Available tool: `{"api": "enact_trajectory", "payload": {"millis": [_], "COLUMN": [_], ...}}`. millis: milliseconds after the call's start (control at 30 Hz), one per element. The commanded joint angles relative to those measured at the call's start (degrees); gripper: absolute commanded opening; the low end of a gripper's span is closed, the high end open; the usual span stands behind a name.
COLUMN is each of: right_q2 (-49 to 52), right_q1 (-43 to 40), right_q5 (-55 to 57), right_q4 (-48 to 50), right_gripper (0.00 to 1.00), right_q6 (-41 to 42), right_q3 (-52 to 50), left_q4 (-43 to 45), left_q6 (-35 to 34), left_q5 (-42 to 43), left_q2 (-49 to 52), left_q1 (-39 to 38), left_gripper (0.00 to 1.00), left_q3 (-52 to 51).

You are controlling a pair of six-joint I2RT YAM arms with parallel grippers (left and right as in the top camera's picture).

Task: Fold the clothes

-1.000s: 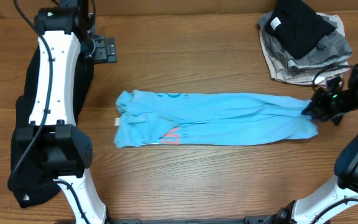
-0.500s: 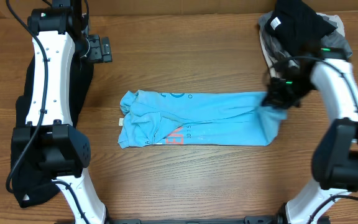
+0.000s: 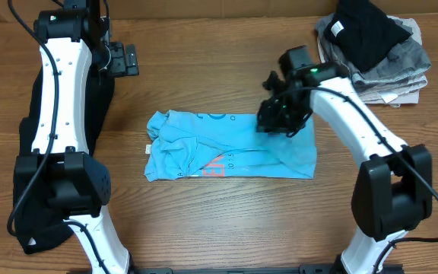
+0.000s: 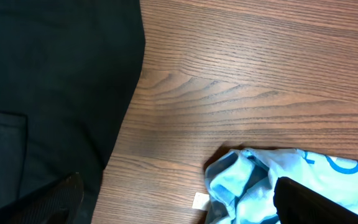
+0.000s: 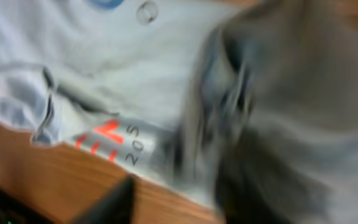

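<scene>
The clothes here are chiefly a light blue T-shirt [image 3: 226,144] lying in a long strip at the table's middle, its right end doubled back over itself and pink lettering showing at the front edge. My right gripper [image 3: 280,114] hovers over that doubled end. The right wrist view is blurred, but the shirt [image 5: 104,68] fills it, and the gripper [image 5: 185,199] shows its fingers apart over the shirt's edge and the wood. My left gripper [image 3: 120,59] is at the back left, open and empty. In its wrist view the gripper [image 4: 185,208] has the shirt's bunched left end [image 4: 278,180] at its right.
A black garment [image 3: 29,152] lies along the left side under the left arm, seen also as dark cloth [image 4: 42,93] in the left wrist view. A pile of grey and black clothes [image 3: 371,46] sits at the back right. A small white tag [image 4: 201,200] lies by the shirt's left end.
My right gripper has carried the shirt's right end leftward over the shirt, shortening it, and its fingers have parted. The left arm has barely moved.
</scene>
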Motion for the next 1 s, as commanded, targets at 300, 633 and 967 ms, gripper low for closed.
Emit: {"api": "enact_trajectory", "payload": {"millis": [300,633,967], "right_q2": [-1.75,-2.23,-2.21], "right_q1": [-2.10,-13.46,-16.90], "right_q5": [-0.52,1.42,1.38], "right_q4": [-8.66,-8.09,-5.64], "right_gripper": [0.78,0.90,0.95], "right_q6": [-2.62,-2.64,-3.72], "right_q3": [1.66,1.64,1.64], "left_q4": [-2.05,-1.64,4.98], "left_q6": [7.52,16.76,13.68], "left_q5": [14.14,24.30,22.34], "left_q2": [0.28,0.28,0.28], "left_q1": [-0.57,-2.29,-2.64], "left_gripper": [1.00,1.00,1.00], "left_q3": [-3.76,-20.81,-32.46]}}
